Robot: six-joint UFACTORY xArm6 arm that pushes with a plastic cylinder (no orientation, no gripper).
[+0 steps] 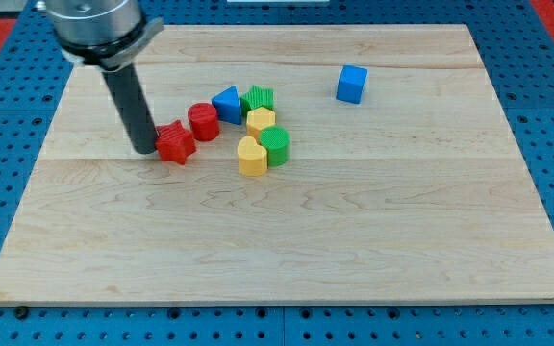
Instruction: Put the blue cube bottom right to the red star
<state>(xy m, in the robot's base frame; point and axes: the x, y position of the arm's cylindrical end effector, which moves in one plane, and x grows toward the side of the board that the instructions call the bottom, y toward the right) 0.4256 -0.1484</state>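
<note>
The blue cube [351, 84] sits alone toward the view's top right of the wooden board. The red star [175, 143] lies left of centre. My tip [145, 150] is at the star's left side, touching or nearly touching it. The cube is far to the right of and above the star.
A cluster sits right of the star: a red cylinder [203, 121], a blue triangle [227, 102], a green star [258, 99], a yellow block [261, 120], a green cylinder [275, 146] and a yellow heart [252, 157]. The wooden board [354, 240] lies on a blue pegboard.
</note>
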